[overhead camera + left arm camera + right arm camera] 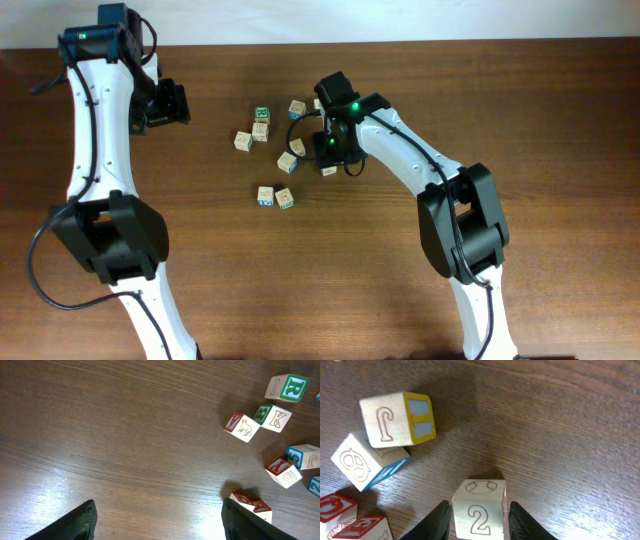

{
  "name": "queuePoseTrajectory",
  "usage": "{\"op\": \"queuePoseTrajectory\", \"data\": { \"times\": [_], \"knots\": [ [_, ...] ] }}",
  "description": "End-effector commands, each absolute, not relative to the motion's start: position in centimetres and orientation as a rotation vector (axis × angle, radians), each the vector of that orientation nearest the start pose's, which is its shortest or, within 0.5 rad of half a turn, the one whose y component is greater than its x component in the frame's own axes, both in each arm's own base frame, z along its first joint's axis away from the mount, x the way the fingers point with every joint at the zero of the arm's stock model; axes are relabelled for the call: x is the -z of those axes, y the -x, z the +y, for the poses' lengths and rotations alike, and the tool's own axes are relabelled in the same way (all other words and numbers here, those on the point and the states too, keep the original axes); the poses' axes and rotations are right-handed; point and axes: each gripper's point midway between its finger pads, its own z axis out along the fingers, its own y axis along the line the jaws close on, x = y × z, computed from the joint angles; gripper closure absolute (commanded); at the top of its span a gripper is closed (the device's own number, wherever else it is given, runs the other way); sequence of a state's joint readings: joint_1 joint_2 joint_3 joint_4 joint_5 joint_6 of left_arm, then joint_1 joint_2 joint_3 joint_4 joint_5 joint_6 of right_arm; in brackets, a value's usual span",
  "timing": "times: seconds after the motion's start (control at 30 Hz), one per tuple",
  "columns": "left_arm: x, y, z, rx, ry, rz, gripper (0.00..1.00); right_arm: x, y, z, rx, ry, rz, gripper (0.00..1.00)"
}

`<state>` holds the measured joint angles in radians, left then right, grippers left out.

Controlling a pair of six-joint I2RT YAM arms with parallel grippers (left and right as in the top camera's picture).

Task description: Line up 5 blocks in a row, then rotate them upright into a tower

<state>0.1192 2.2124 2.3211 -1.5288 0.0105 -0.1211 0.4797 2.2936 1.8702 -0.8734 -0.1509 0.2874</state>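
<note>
1. Right wrist view: block marked 2 [478, 519], toward the bench [560, 200] far edge, is flanked by the right gripper [479, 507]; clamping unclear.
2. Nothing is held by the wide-open left gripper [159, 510].
3. Closure, then a turn, is needed.

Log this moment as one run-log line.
left gripper: open, empty | right gripper: straddling 2 block, grip unclear | 2 block: resting on wooden table

"2" block [479, 519], "J" block [385, 417], "K" block [277, 418]
</note>
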Motion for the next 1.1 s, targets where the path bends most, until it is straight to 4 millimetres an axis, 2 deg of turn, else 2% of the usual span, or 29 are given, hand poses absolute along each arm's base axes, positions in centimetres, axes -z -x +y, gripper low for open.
{"op": "queuePoseTrajectory", "data": {
  "times": [0.0, 0.13, 0.23, 0.37, 0.47, 0.57, 0.73, 0.93, 1.07],
  "knots": [
    [-17.1, -45.2, 5.2, 0.016, 0.351, 2.956, 0.22, -2.6, -43.5, 25.8, -0.314, 0.273, 2.928, 0.65],
    [-17.1, -45.2, 5.2, 0.016, 0.351, 2.957, 0.22, -2.5, -42.6, 26.9, -0.313, 0.312, 2.935, 0.67],
    [-17.1, -45.2, 5.2, 0.016, 0.351, 2.957, 0.22, -2.4, -42.0, 27.4, -0.305, 0.287, 2.951, 0.73],
    [-17.1, -45.2, 5.2, 0.016, 0.351, 2.957, 0.22, -2.2, -40.8, 27.5, -0.263, 0.209, 2.995, 0.73],
    [-17.1, -45.2, 5.2, 0.016, 0.351, 2.957, 0.22, -2.1, -39.6, 27.9, -0.270, 0.237, 3.031, 0.73],
    [-17.1, -45.2, 5.2, 0.016, 0.351, 2.957, 0.22, -2.1, -37.9, 29.0, -0.327, 0.246, 3.082, 0.73],
    [-17.1, -45.2, 5.2, 0.016, 0.351, 2.957, 0.23, -2.3, -36.4, 30.5, -0.410, 0.211, 3.127, 0.73],
    [-17.1, -45.2, 5.2, 0.017, 0.351, 2.957, 0.22, -2.3, -35.2, 31.1, -0.431, 0.208, 3.164, 0.73],
    [-17.1, -45.2, 5.2, 0.017, 0.352, 2.957, 0.23, -2.4, -35.1, 32.0, -0.452, 0.235, 3.143, 0.73]
  ]
}}
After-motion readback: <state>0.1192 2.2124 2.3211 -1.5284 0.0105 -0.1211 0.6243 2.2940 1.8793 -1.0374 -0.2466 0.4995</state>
